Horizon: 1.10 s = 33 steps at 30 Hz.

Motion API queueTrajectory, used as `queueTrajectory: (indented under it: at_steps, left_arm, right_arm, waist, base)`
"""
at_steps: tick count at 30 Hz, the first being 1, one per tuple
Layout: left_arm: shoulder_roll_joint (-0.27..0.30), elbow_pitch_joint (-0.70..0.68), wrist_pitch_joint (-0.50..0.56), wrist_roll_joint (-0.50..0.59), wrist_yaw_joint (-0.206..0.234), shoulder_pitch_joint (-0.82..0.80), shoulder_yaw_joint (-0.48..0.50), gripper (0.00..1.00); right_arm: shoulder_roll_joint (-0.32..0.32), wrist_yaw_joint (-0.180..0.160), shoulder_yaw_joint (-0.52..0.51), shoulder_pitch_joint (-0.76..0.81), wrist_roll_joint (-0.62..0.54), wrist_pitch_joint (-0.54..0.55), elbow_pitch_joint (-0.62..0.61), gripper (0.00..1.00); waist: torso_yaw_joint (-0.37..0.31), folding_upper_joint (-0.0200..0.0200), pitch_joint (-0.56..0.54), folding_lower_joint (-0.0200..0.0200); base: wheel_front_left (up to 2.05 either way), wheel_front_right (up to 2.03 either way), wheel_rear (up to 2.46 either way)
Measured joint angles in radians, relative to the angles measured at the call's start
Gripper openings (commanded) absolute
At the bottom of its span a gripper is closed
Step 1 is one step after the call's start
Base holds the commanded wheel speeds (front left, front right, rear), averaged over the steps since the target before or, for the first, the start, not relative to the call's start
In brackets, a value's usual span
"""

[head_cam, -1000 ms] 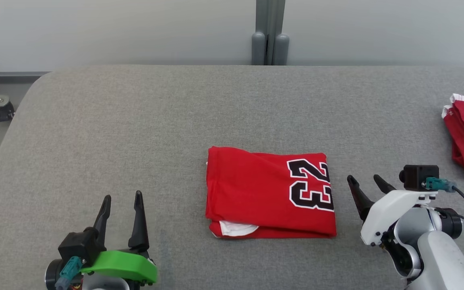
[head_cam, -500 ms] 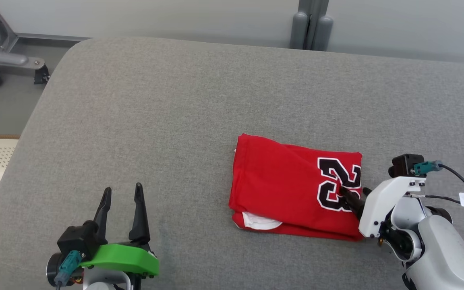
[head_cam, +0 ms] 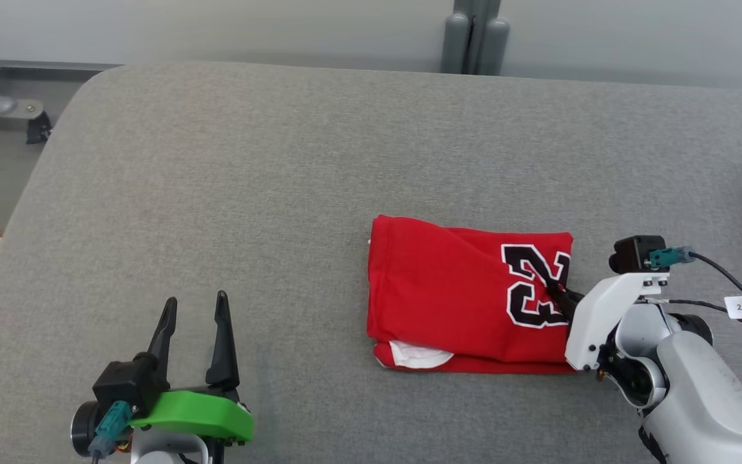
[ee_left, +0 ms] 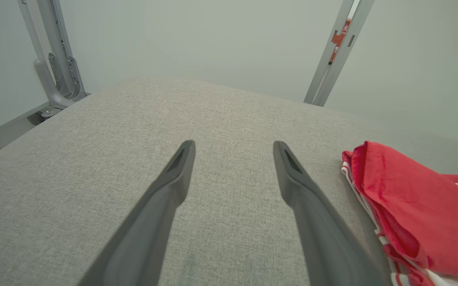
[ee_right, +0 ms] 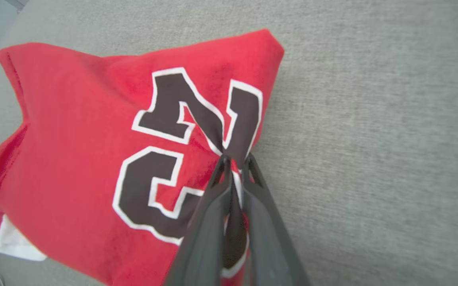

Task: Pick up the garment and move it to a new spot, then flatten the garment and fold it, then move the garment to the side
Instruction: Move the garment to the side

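Right wrist view: the right gripper [ee_right: 235,161] is clamped on the folded red jersey [ee_right: 74,131], its two dark fingers pinching a ridge of fabric at the black number print, near the jersey's edge. In the head view the jersey lies flat on the grey fabric-covered table [head_cam: 281,161], right of centre, with the gripper at its right side. The left gripper [head_cam: 194,308] sits at the lower left, fingers spread wide, holding nothing, well apart from the jersey.

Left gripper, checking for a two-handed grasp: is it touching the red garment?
No, the left gripper stands open over the grey surface, apart from the red garment.
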Motion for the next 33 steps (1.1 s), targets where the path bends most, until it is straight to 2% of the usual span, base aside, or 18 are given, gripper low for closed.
queueTrajectory:
  at_steps: [5, 8, 11, 16, 25, 29, 33]
  left_arm:
    - [-0.001, -0.009, 0.0, 0.013, -0.007, 0.002, -0.003, 1.0]
    - [-0.001, -0.015, 0.0, 0.018, -0.008, 0.0, -0.005, 1.0]
    - [0.0, -0.021, 0.0, 0.027, -0.008, -0.005, 0.0, 1.0]
    - [0.015, -0.025, 0.0, 0.042, -0.015, -0.037, -0.002, 1.0]
    - [0.029, -0.011, 0.003, 0.059, -0.022, -0.08, -0.025, 1.0]
    - [0.036, -0.006, 0.006, 0.06, -0.023, -0.086, -0.027, 1.0]
    - [0.04, -0.006, 0.006, 0.058, -0.016, -0.086, -0.02, 1.0]
  right_arm:
    - [-0.068, 0.0, 0.003, -0.015, 0.005, -0.008, -0.034, 0.0]
    - [-0.137, 0.0, -0.006, -0.022, 0.001, -0.006, -0.064, 0.0]
    - [-0.167, -0.001, -0.014, -0.028, -0.003, -0.002, -0.093, 0.0]
    - [-0.171, -0.001, -0.038, -0.041, -0.012, -0.008, -0.127, 0.0]
    - [-0.131, -0.001, -0.034, -0.059, -0.02, -0.052, -0.124, 0.0]
    - [-0.132, -0.001, -0.029, -0.067, -0.025, -0.071, -0.112, 0.0]
    - [-0.151, -0.001, -0.021, -0.094, -0.038, -0.083, -0.11, 0.0]
  waist:
    - [-0.079, 0.0, -0.002, 0.0]
    - [-0.143, 0.0, 0.0, 0.0]
    - [-0.211, 0.0, 0.004, 0.0]
    - [-0.327, 0.0, 0.018, 0.0]
    - [-0.51, 0.0, 0.053, 0.0]
    - [-0.542, 0.0, 0.073, 0.0]
    - [-0.526, 0.0, 0.083, 0.0]
  base:
    - [0.0, 0.0, 0.0]
    - [0.0, 0.0, 0.0]
    - [0.0, 0.0, 0.0]
    - [0.0, 0.0, 0.0]
    - [0.0, 0.0, 0.0]
    - [0.0, 0.0, 0.0]
    - [0.0, 0.0, 0.0]
